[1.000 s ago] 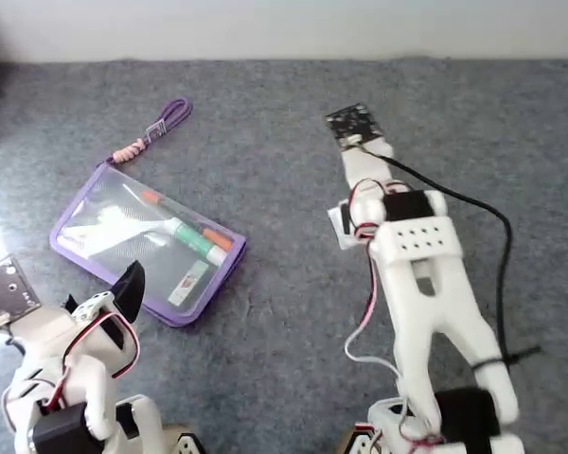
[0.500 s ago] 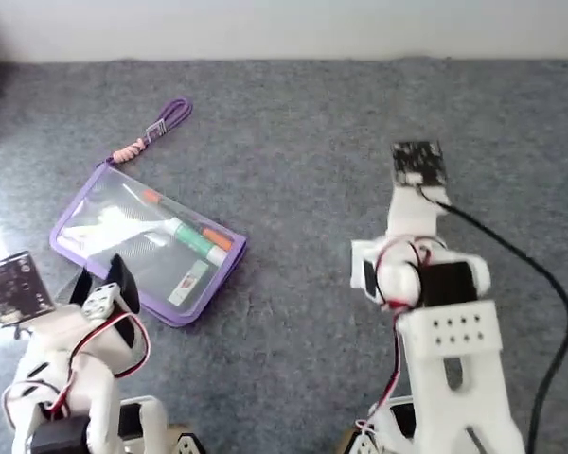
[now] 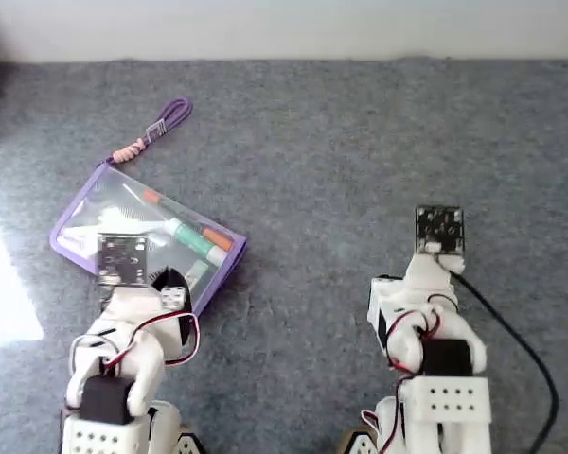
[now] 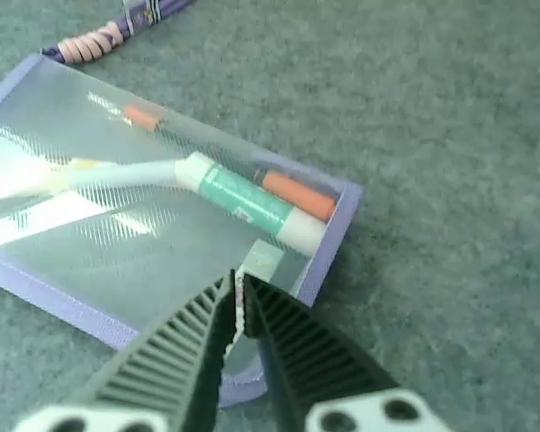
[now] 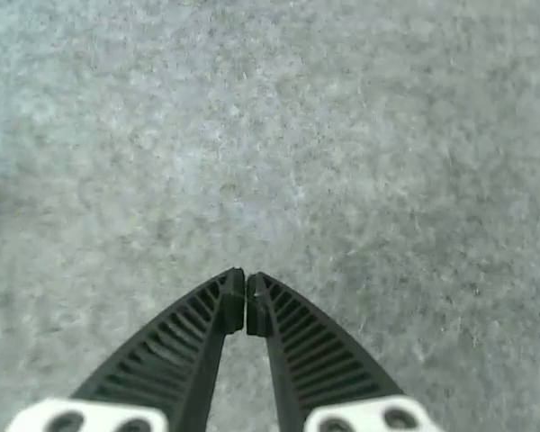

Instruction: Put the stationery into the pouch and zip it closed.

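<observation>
Left end effector point(image 4: 238, 290) is pinched shut with nothing in it, tips right over the near edge of the pouch point(image 4: 117, 243). The right end effector point(image 5: 245, 304) is closed up empty too, over bare grey tabletop point(image 5: 342, 135) well apart from the pouch. The pouch lies flat with a green-and-white marker point(image 4: 243, 200) and an orange pen point(image 4: 292, 195) inside, and a purple strap point(image 3: 168, 118) trails off its far corner.
</observation>
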Controlling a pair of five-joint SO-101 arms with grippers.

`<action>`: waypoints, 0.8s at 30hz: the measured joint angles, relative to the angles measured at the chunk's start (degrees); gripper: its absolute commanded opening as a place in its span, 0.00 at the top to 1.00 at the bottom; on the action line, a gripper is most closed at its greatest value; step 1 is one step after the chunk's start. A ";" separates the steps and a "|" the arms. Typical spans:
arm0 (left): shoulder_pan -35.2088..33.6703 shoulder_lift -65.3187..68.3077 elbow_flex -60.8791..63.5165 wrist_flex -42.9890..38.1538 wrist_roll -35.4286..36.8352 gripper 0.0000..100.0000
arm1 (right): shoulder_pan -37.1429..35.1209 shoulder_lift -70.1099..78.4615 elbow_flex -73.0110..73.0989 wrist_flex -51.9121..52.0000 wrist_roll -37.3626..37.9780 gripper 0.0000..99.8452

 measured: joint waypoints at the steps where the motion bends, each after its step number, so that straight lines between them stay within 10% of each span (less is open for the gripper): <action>1: 0.26 0.00 1.93 -1.05 -0.44 0.99 | -0.26 -1.67 2.37 -1.23 0.62 0.99; 24: 0.44 -0.26 13.98 -6.77 -0.97 0.99 | -0.26 -30.59 19.08 18.46 4.75 0.99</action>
